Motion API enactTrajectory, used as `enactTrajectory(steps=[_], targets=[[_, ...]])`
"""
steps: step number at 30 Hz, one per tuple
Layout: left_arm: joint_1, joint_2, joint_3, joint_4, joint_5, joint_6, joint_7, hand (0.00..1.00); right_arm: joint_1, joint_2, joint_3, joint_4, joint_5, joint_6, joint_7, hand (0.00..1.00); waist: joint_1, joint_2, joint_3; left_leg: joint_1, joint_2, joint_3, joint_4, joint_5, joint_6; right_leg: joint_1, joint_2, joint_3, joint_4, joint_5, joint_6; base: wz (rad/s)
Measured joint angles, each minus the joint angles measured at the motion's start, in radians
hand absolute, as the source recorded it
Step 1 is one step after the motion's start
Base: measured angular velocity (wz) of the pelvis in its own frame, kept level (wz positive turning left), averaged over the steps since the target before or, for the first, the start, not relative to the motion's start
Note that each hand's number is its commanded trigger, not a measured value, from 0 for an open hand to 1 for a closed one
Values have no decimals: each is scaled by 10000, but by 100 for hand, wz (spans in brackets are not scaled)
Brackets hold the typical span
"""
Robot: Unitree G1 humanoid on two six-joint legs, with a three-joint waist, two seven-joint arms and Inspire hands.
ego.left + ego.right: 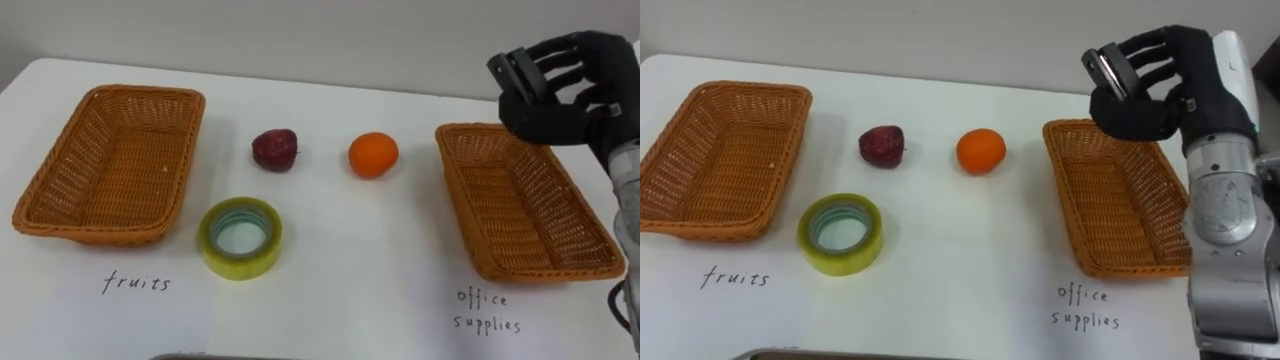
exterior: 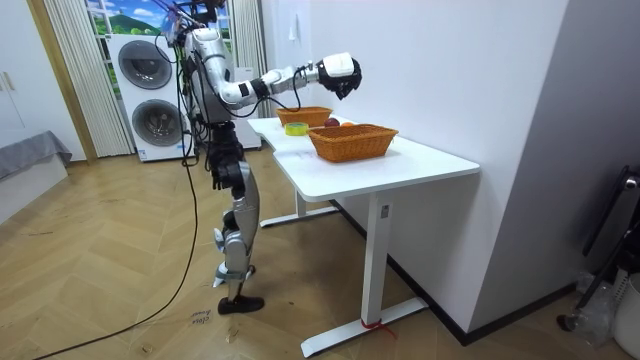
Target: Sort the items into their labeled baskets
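White table [image 1: 330, 250] with 2 baskets [image 1: 110, 165]; herringbone wood floor [image 2: 100, 290]; 2 stacked washers [image 2: 148, 65]

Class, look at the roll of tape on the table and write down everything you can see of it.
The roll of tape is a thick ring of glossy, yellowish-green, see-through tape wound on a paler bluish core. It lies flat, hole upward, on the white table. It sits nearer the robot than the dark red fruit, close beside the near corner of the left basket but apart from it. Only the table touches it.
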Motion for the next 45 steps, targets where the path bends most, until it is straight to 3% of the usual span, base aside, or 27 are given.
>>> enactTrajectory(steps=[12, 17, 23, 24, 26, 27, 28, 45], targets=[[6, 5, -9, -16, 14, 2, 88, 0, 873, 23, 12, 874, 92, -28, -247, 100, 25, -42, 13, 74, 13, 150, -24, 1, -1, -40, 24, 174, 2, 0, 0, -4], [10, 4, -9, -215, 264, 110, 92, 0, 1185, 59, 40, 1216, 48, -24, -196, 100, 239, -26, 18, 163, 16, 162, -153, 0, 0, -10, 23, 227, 7, 1, 2, -4], [108, 0, -2, -449, 419, 290, 86, 0, 1673, 213, 113, 1320, 10, -1, 180, 100, 247, 47, 14, 164, 8, 156, -176, 1, 1, -23, 22, 231, 3, 1, 2, 0], [115, 0, -3, -469, 420, 309, 78, 0, 1717, 218, 113, 1321, 6, -1, 203, 73, 243, 67, 15, 164, 8, 157, -179, 1, 1, -24, 22, 230, 3, 1, 2, 0], [164, 0, -6, -570, 420, 335, 67, 0, 1778, 223, 113, 1321, -2, 0, 276, 34, 239, 103, 9, 164, 9, 157, -189, 1, 1, -29, 23, 229, 2, 1, 2, 0], [170, 0, -6, -580, 421, 335, 66, 0, 1781, 223, 113, 1321, -3, 0, 286, 5, 235, 133, 4, 163, 9, 157, -192, 1, 1, -33, 24, 229, 2, 1, 3, 0], [169, 0, 2, -579, 423, 335, 56, 0, 1781, 223, 113, 1321, -48, 0, 296, 0, 235, 152, -7, 166, 9, 159, -193, 1, 1, -35, 25, 234, 3, 1, 3, 0], [186, -1, -6, -700, 424, 327, 35, 0, 1780, 222, 112, 1247, -292, -22, 370, 0, 266, 110, -5, 153, 13, 159, -183, 1, 1, -58, 27, 238, 2, 0, 3, 0]])
